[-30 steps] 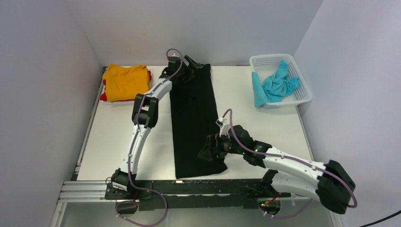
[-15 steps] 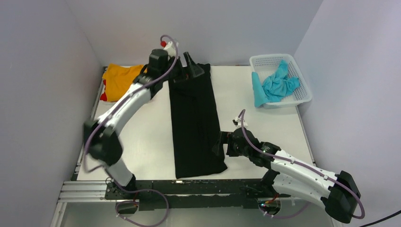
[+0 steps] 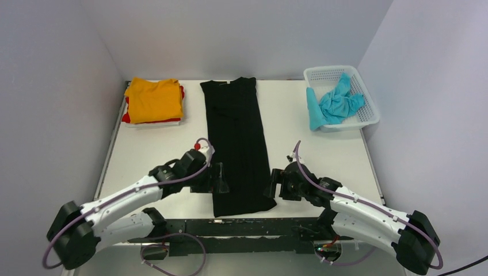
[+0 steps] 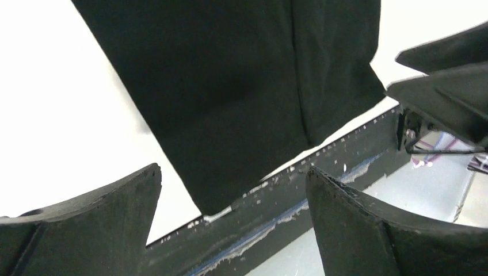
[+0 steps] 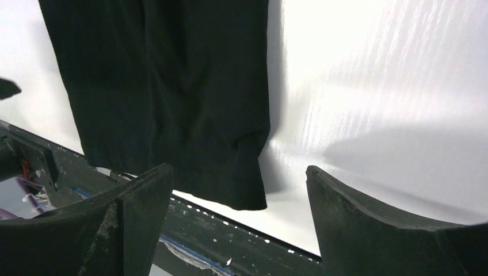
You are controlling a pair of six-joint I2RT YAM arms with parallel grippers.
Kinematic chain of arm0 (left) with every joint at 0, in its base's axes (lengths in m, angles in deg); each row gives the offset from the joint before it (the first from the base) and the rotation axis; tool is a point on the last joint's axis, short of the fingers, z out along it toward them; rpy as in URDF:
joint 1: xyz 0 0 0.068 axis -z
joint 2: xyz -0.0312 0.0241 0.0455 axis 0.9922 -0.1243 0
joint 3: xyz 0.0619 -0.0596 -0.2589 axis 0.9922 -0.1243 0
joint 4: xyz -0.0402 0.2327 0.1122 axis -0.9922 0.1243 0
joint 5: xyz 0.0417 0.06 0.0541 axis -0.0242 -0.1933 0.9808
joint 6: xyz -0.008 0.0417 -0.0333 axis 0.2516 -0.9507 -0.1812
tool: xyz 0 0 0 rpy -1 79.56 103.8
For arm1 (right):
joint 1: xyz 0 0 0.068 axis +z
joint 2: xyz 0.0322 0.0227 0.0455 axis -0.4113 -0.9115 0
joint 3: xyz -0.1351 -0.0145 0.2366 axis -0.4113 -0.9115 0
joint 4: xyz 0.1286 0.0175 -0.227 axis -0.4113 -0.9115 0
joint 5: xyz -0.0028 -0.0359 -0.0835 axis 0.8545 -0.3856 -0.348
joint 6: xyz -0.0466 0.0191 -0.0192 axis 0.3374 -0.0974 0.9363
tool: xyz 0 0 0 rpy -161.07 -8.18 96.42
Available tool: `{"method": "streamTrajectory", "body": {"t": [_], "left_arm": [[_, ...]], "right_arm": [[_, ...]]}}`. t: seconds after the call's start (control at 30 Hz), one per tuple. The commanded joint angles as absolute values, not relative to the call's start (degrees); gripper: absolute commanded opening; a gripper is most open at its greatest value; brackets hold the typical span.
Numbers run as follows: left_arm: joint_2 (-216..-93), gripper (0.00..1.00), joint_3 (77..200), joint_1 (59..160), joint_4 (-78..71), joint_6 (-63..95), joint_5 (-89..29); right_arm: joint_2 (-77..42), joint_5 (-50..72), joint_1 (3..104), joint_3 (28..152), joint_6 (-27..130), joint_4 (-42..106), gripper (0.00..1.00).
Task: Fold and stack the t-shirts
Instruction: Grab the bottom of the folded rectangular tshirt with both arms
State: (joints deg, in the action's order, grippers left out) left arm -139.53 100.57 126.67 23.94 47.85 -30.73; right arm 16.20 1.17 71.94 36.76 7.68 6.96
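White table [image 3: 148,150] margins beside black t-shirt [image 3: 236,138]

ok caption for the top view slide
Left gripper and right gripper, both open, flank the black t-shirt at its near end; orange t-shirt stacked far left

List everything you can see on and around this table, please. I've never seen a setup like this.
black cloth t-shirt: one, black, lying as a long folded strip down the middle of the table
orange cloth t-shirt: one, orange, folded, on top of the stack at the far left
red cloth t-shirt: one, red, under the orange one, only its edges showing
turquoise cloth t-shirt: one, turquoise, crumpled in the basket
white plastic lattice basket: one, white, far right corner
flat white table: one, white, under everything
left gripper: one, black, open, beside the black shirt's near left edge
right gripper: one, black, open, beside its near right corner
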Motion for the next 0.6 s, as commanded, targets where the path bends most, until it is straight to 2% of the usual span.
{"method": "streamTrajectory", "body": {"t": [0.0, 0.1, 0.2, 0.33, 0.57], "left_arm": [[-130.4, 0.95, 95.8, 130.0, 27.0, 54.9, -29.1], [-128.6, 0.87, 90.2, 131.1, 23.7, 57.8, -32.8], [-128.5, 0.84, 86.8, 132.6, 19.4, 59.6, -36.9], [-130.8, 0.8, 86.1, 135.5, 20.4, 60.9, -36.0], [-136.3, 0.58, 84.6, 137.0, 16.2, 61.8, -36.9]], "right_arm": [[16.8, 4.1, 71.8, 34.7, 4.3, 8.6, 0.83], [15.9, 4.6, 71.8, 34.0, 3.7, 9.5, 0.72], [14.8, 5.3, 71.8, 34.1, 4.1, 9.2, 0.63], [13.9, 5.6, 71.8, 33.7, 4.7, 7.4, 0.61], [13.4, 6.3, 71.8, 32.2, 3.4, 9.6, 0.55]]}}
